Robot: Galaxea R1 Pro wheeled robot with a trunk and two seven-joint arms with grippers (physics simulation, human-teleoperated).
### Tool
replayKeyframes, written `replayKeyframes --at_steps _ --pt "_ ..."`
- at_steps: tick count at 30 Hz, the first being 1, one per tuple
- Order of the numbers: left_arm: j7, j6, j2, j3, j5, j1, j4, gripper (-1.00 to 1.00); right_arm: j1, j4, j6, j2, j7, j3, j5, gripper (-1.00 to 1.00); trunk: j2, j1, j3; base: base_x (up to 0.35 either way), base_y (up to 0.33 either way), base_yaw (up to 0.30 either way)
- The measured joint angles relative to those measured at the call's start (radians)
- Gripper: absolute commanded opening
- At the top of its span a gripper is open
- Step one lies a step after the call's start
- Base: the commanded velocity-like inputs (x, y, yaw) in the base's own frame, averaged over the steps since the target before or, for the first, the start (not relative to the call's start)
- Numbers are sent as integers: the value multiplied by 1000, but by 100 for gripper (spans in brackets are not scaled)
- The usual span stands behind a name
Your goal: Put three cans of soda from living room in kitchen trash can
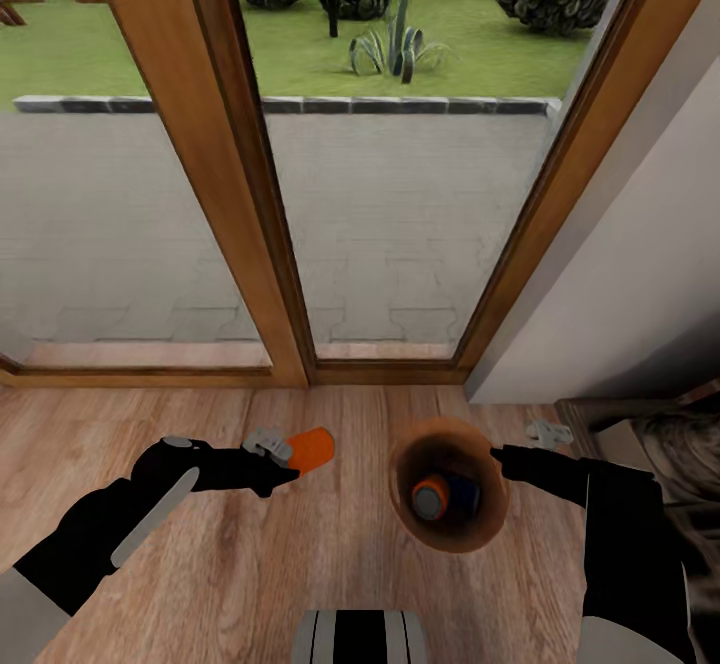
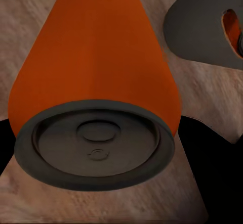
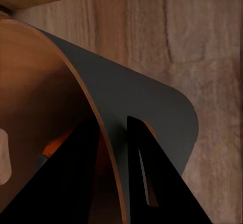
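My left gripper (image 1: 285, 456) is shut on an orange can of soda (image 1: 311, 448), held on its side above the wood floor, left of the tash can (image 1: 402, 464). The left wrist view looks at that orange can (image 2: 96, 67) end-on, with the grey tash can (image 2: 197, 29) beyond it. The bin stands open, brown inside, with an orange can (image 1: 430, 497) and a blue can (image 1: 463, 492) lying in it. My right gripper (image 1: 505, 464) is shut on the bin's rim. In the right wrist view the gripper (image 3: 112, 127) has one finger inside and one outside the bin wall (image 3: 152, 102).
Wood-framed glass doors (image 1: 250, 194) stand just ahead, with a paved patio and lawn outside. A white wall (image 1: 640, 274) angles in at the right, with dark furniture (image 1: 680, 444) below it. A small pale object (image 1: 548, 432) by the right arm is part of my right gripper.
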State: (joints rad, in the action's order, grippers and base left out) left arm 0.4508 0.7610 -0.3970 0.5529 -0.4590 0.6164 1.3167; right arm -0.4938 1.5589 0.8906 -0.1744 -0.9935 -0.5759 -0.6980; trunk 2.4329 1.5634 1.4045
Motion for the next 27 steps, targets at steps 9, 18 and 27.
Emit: replayKeyframes --at_steps 9,18,27 --pt "-17 -2 17 -9 32 0 -36 -100 -17 7 -37 0 -34 20 -59 -100 0 0 0 0 0 0" --pt "-60 -9 -5 -21 51 0 -83 -100 -38 9 -54 0 -59 68 -77 -100 0 0 0 0 0 0" --pt "-80 -15 7 -24 33 5 -96 -100 -37 20 -63 3 -65 111 -106 -100 0 0 0 0 0 0"
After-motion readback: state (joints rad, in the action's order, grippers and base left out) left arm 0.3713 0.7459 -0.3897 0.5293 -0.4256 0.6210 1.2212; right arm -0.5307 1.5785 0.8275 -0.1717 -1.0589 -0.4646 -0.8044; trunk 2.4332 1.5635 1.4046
